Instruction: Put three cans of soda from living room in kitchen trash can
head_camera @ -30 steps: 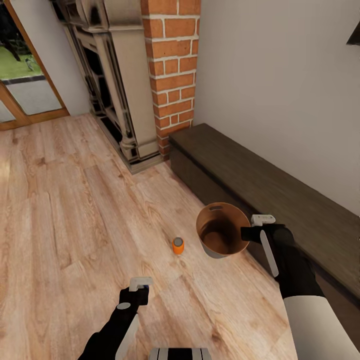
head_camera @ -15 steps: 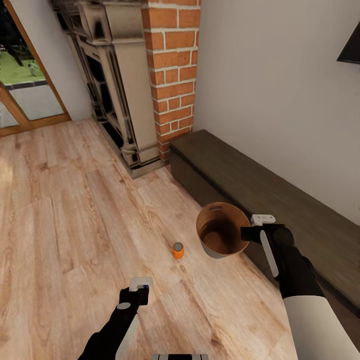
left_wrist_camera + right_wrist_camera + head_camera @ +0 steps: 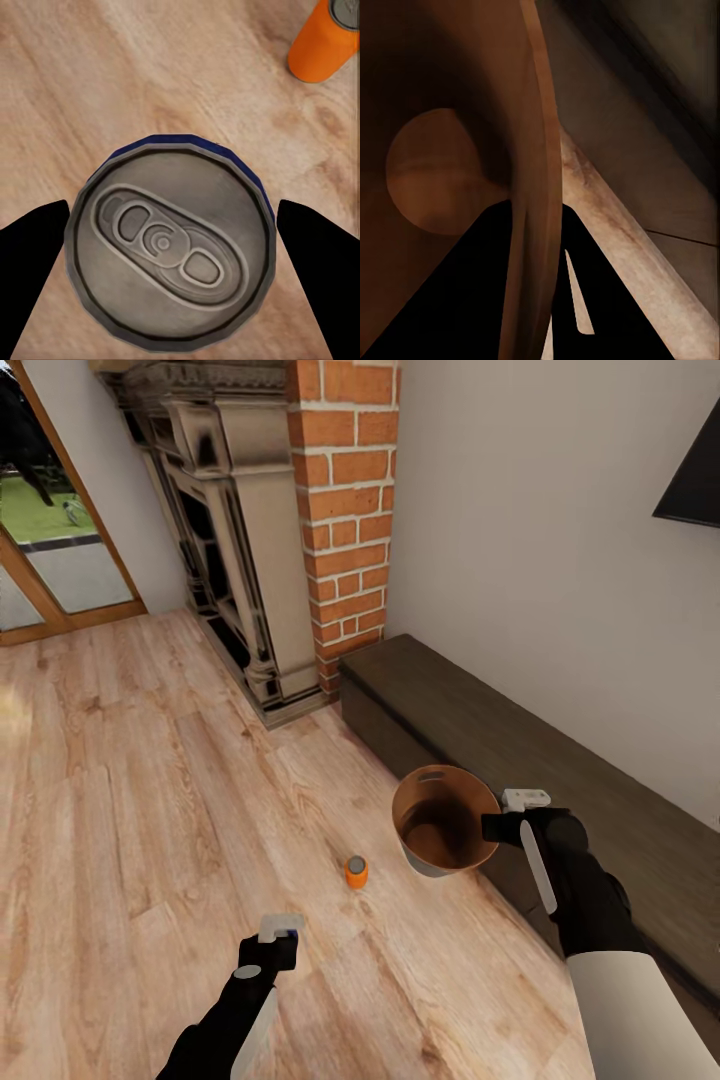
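- The right gripper (image 3: 497, 826) clamps the rim of the bin (image 3: 445, 833), one finger inside and one outside the wall; the bin hangs off the floor at about 4 o'clock in the head view, tipped so its orange-brown inside faces the camera.
- In the right wrist view the bin wall (image 3: 536, 172) runs between the two dark fingers (image 3: 465, 300), with the round bin bottom beyond.
- The left gripper (image 3: 280, 937) sits low at 6 o'clock in the head view, pointing down at the floor.
- In the left wrist view a blue can (image 3: 169, 244) stands upright between the left fingers (image 3: 30, 259), its grey top with pull tab facing the camera. Both fingertips lie just beside its rim; whether they press it cannot be told.
- An orange can (image 3: 356, 872) stands upright on the plank floor (image 3: 130, 790), between the left gripper and the bin, apart from both. In the left wrist view the same orange can (image 3: 324, 41) is near the blue one, not touching.
- A low dark cabinet (image 3: 560, 780) runs along the wall from centre toward 4 o'clock, just behind the bin.
- A brick fireplace (image 3: 340, 510) rises at 12 o'clock, with a glass door (image 3: 50, 550) at 10 o'clock.
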`<state>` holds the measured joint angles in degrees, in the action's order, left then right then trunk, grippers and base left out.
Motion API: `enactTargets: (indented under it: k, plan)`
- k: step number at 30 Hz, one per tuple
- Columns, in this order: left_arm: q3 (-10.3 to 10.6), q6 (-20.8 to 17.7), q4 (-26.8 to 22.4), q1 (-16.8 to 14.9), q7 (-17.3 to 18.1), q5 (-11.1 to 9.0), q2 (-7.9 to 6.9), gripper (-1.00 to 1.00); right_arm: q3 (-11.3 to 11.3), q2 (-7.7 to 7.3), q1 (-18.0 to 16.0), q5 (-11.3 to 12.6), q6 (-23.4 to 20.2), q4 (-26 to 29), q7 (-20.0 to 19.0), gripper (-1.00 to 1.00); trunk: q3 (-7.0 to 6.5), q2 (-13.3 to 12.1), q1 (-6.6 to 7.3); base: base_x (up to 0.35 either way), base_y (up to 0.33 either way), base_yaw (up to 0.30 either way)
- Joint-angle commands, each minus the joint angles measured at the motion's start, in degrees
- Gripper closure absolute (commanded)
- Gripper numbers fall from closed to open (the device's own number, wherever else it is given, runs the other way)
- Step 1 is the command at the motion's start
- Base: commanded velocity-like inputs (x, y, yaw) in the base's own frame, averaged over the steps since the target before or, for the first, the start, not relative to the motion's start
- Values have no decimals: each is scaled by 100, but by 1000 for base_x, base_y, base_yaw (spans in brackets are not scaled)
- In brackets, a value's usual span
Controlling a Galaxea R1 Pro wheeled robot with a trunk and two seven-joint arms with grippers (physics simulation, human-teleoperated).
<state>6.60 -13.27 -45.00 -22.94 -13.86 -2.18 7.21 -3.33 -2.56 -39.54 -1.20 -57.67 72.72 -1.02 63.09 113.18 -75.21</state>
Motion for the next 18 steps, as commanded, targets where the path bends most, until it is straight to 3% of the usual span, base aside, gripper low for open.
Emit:
enactTargets:
  k: [1,18]
  plan:
    - [-1,0,1,0,6,-2,2,100,-1,1,-1,85,1,0,-21,100,-28,-42,23,0,0,0]
    - [1,0,0,0,6,-2,0,100,-1,1,-1,85,1,-1,-21,100,-489,-724,396,0,0,0]
